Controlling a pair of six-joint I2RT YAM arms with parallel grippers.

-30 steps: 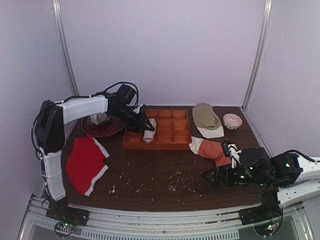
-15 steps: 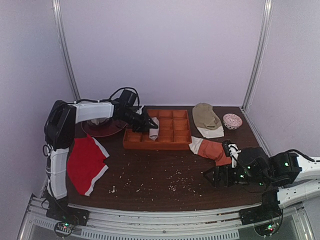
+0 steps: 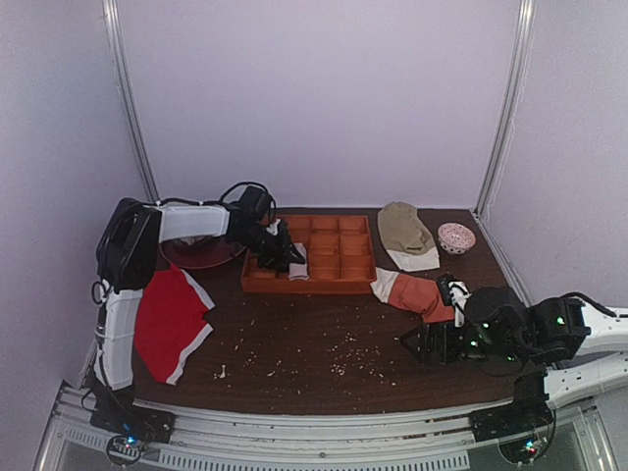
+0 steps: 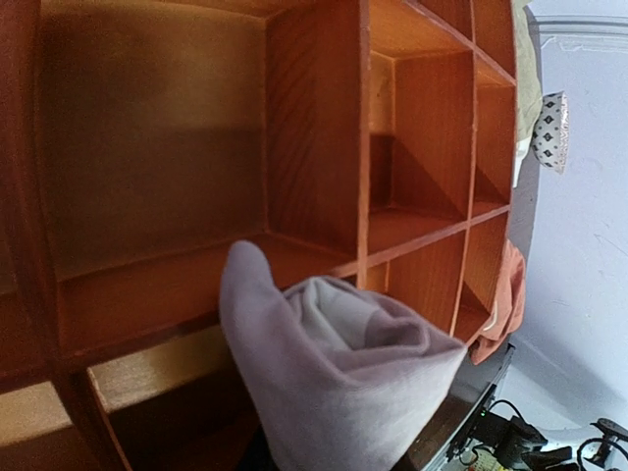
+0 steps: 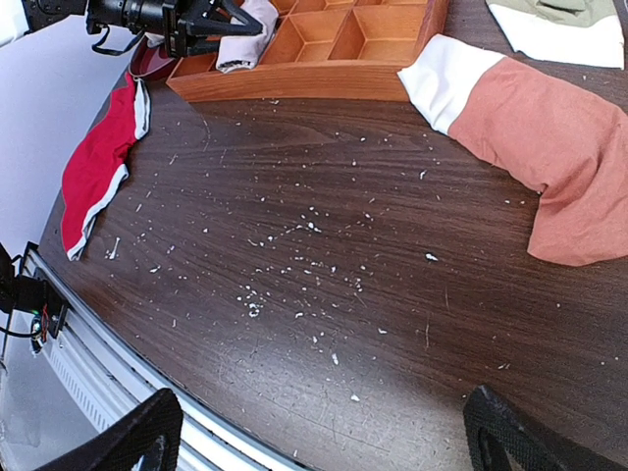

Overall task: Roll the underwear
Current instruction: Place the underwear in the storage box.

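1. Fingers of the left gripper (image 3: 285, 255) are clenched on the underwear (image 3: 294, 264), a pale pinkish-grey roll.
2. Position: the roll is at the near-left part of the wooden tray (image 3: 314, 287). Top view puts it roughly in the second column of the near row, but the exact compartment cannot be told. Whether it touches the floor of the compartment cannot be told either.
3. Left wrist view: the roll (image 4: 334, 373) fills the lower centre, one rounded end pointing up. The tray's dividers (image 4: 339, 128) stand right behind it.
4. Writing: any lettering on the cloth is folded in or too small to read. Nothing else in view is legible.
5. Right gripper (image 3: 420, 345) is released, jaws spread wide, low over the table (image 3: 294, 343) at the near right. Its two fingers (image 5: 137, 437) frame bare wood and hold nothing.
6. Surroundings:
   - red garment with white trim (image 3: 169, 324), flat on the table's left side, well apart from the tray;
   - orange-rust garment with a white band (image 3: 417, 292), just beside the tray's near-right corner and close to the right arm;
   - olive garment with a white band (image 3: 404, 228), right of the tray at the far edge;
   - small patterned bowl (image 3: 456, 237), just right of the olive garment;
   - dark red plate (image 3: 201, 253), left of the tray, partly hidden by the left arm.
7. White crumbs (image 3: 343, 353) lie scattered over the middle of the table.
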